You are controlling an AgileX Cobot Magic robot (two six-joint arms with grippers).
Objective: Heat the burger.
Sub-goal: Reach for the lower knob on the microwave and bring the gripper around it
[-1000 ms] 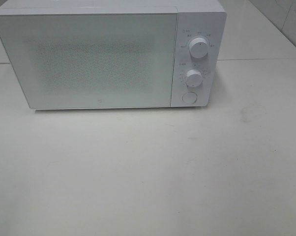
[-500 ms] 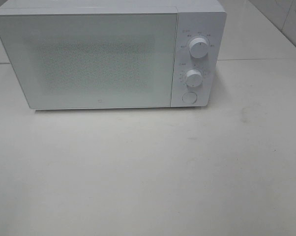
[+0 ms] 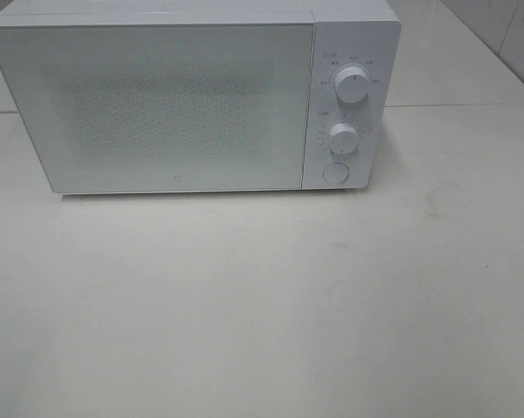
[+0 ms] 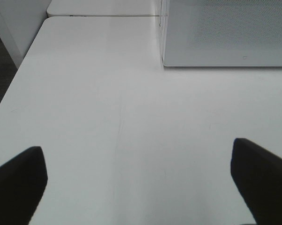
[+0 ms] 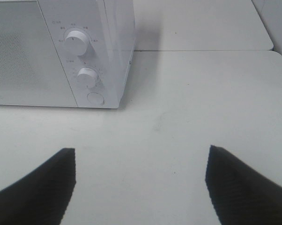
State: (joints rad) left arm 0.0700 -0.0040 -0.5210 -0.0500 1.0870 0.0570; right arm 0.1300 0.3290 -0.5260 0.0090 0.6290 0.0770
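The burger is seen in no view; whether it lies behind the microwave's shut door, at the table's far edge, cannot be told. The left gripper and right gripper are held wide and empty, so progress cannot be judged.

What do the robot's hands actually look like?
Only the fingertips show. The left gripper has two plain matte black fingers with blunt, rounded ends. The right gripper has two black wedge-shaped fingers with a fine ribbed texture. No cables, markings or arm segments are in view.
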